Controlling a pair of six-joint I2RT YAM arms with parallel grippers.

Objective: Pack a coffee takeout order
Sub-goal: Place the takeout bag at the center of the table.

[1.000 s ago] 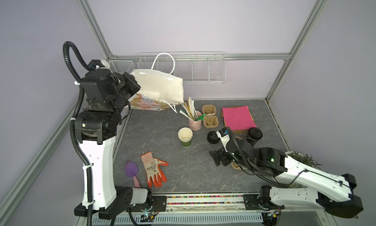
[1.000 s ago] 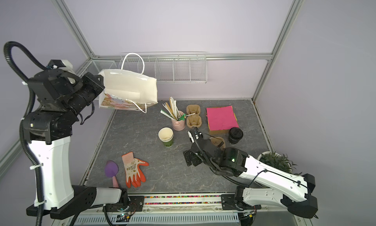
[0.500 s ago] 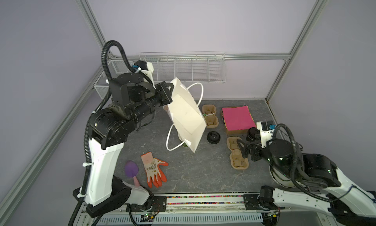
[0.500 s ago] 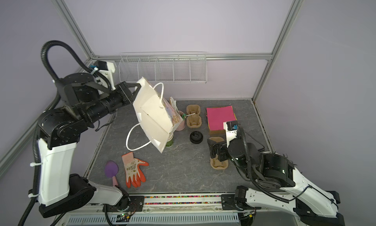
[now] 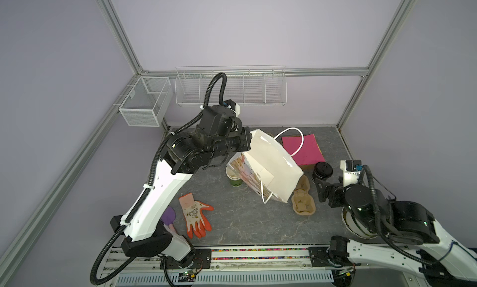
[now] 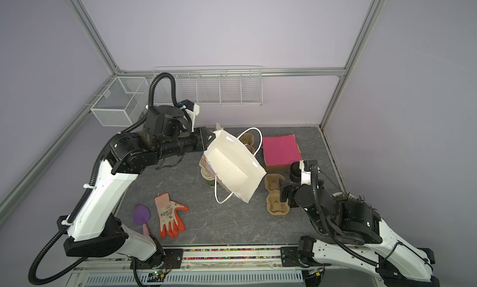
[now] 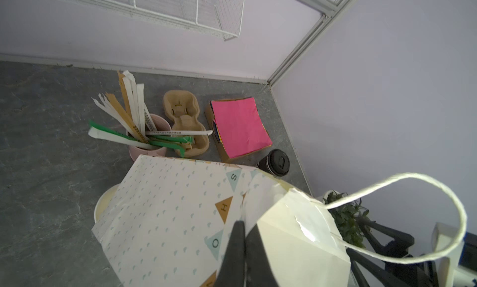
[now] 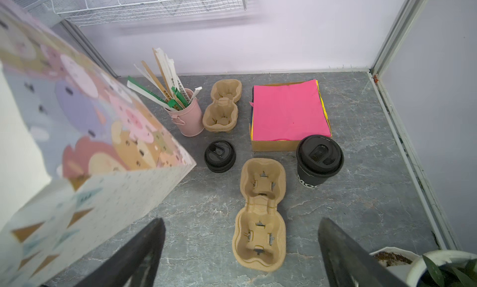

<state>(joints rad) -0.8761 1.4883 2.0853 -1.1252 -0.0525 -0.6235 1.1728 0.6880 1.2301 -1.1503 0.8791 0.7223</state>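
Observation:
The white paper gift bag (image 5: 271,167) (image 6: 232,167) hangs tilted over the middle of the table, open mouth facing up. My left gripper (image 5: 248,141) (image 6: 209,138) (image 7: 244,223) is shut on its upper rim. The bag's printed side (image 8: 77,118) fills one side of the right wrist view. A brown pulp cup carrier (image 5: 303,200) (image 6: 276,195) (image 8: 260,216) lies flat just right of the bag. My right gripper (image 5: 320,187) (image 6: 284,192) (image 8: 241,222) stands open and empty beside it. The pink paper sheet (image 5: 302,149) (image 8: 289,112) lies in a box at the back right.
A black lidded cup (image 5: 322,170) (image 8: 318,159) stands by the box, a loose black lid (image 8: 219,155) nearby. Behind are a pink bucket of sticks (image 8: 187,115) and more carriers (image 8: 223,107). A paper cup (image 5: 235,178), glove (image 5: 195,213), purple scoop (image 5: 169,216) and plant pot (image 8: 438,267) are around.
My left arm has swung the bag from the back left corner to the middle of the table and turned it clockwise. My right arm has drawn back to the right, open, away from the centre.

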